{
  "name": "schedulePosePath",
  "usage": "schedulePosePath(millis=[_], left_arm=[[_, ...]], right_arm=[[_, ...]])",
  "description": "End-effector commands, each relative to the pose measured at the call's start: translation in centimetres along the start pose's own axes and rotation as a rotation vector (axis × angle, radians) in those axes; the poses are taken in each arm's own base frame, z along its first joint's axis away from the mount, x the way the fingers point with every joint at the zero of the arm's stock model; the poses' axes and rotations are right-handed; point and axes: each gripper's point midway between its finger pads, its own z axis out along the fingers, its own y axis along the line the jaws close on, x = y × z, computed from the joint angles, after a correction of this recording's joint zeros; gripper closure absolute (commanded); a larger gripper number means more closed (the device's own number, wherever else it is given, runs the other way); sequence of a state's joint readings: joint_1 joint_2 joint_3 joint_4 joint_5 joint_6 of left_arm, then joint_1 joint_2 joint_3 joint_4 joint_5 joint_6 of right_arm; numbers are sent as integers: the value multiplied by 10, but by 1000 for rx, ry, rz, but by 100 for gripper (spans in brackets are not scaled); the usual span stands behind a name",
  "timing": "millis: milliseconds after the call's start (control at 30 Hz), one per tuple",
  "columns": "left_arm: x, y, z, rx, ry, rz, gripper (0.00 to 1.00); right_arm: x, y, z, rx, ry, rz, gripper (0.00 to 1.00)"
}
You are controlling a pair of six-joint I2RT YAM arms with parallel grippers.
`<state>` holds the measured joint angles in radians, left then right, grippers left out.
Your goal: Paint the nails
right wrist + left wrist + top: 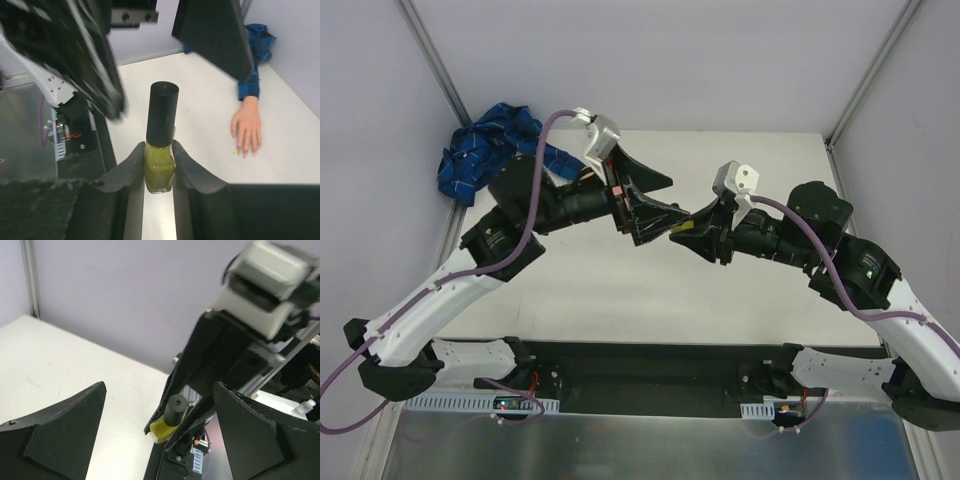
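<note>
While the two arms are meeting above the table [620,300]: both grippers are hanging nose to nose over its middle.
Right gripper [159,146]: its two black fingers are pressing in on the glass body of the bottle from either side, clamping it.
Bottle [159,172]: a small glass bottle is sitting upright between those fingers; yellow-green polish is filling the glass as far as it shows.
Cap [162,112]: a round black cap is sitting on the neck, closing the bottle.
Left gripper [160,385]: its jaws are standing wide apart and gripping nothing; the cap is lying in line with the gap, touching neither finger.
Nails [245,151]: pinkish tips on a flesh-coloured mannequin hand [247,127], which is lying flat on the table, well apart from the bottle, fingers pointing toward the camera.
Sleeve [252,80]: blue plaid cloth is running back from the wrist toward the wall.
Right wrist view only: it is showing the hand, the nails and the bottle side-on.
Left wrist view only: it is showing the bottle from the cap end, and the white camera block [265,285] riding on the right wrist.
Top view only: it is showing both whole arms and the sleeve bunching at the far left corner; the hand is mostly hiding behind the left arm, and the bottle is showing between the gripper tips.
</note>
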<state>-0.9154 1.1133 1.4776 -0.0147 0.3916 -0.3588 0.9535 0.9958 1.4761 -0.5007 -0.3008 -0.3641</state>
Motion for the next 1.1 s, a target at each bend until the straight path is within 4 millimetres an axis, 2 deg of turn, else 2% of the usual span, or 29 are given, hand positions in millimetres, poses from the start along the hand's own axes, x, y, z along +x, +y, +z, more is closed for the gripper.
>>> schedulePosePath(millis=[0,133,167,233,300,400,433,467,500,533,567,600,633,667,733,767,833,933,967,1000,1033,1067], left_arm=[[1,13,11,-53,8,-43,15],[11,23,19,-84,36,-54,28],[12,22,20,-76,41,-58,37],[16,22,24,-68,56,-65,48],[20,19,26,-43,77,-70,72],[32,13,31,14,133,-66,100],[37,10,31,49,154,-58,100],[41,3,31,104,176,-42,100],[50,-27,20,315,245,-18,100],[48,-36,15,424,245,17,100],[46,-47,8,527,238,49,100],[61,-56,-5,635,283,8,100],[58,-59,-14,696,271,32,100],[47,-64,-17,764,211,113,100],[53,-67,-31,841,243,78,100],[47,-64,-32,840,207,116,100],[44,-51,-26,772,203,79,100],[46,-16,-14,575,210,22,100],[34,4,-3,450,161,65,95],[45,18,-3,352,212,-5,86],[41,31,-1,268,198,-10,78],[37,51,3,139,165,-22,58]], right_arm=[[-18,-27,-10,180,-51,-33,100],[-18,-28,-9,199,-52,-36,100],[-17,-30,-9,211,-51,-35,100],[-17,-32,-8,225,-50,-35,100],[-17,-34,-7,240,-49,-33,100],[-14,-32,-4,223,-43,-34,100],[-13,-32,-3,212,-47,-42,100],[-10,-6,-1,52,-58,-53,100],[-7,19,-1,-118,-72,-67,100],[-23,24,-7,-230,-171,-99,100],[-8,68,-20,-540,-179,18,100],[-19,72,-24,-605,-215,46,100],[-27,74,-26,-652,-231,30,100],[-26,76,-27,-685,-213,48,100],[-17,70,-17,-685,-190,77,100],[-16,69,-16,-695,-179,92,100],[-14,64,-13,-673,-176,103,100],[-12,47,-8,-596,-178,120,100],[-12,38,-4,-548,-179,133,100],[-11,31,0,-510,-176,137,100],[-4,24,3,-471,-140,137,100],[0,10,9,-387,-119,136,100]])
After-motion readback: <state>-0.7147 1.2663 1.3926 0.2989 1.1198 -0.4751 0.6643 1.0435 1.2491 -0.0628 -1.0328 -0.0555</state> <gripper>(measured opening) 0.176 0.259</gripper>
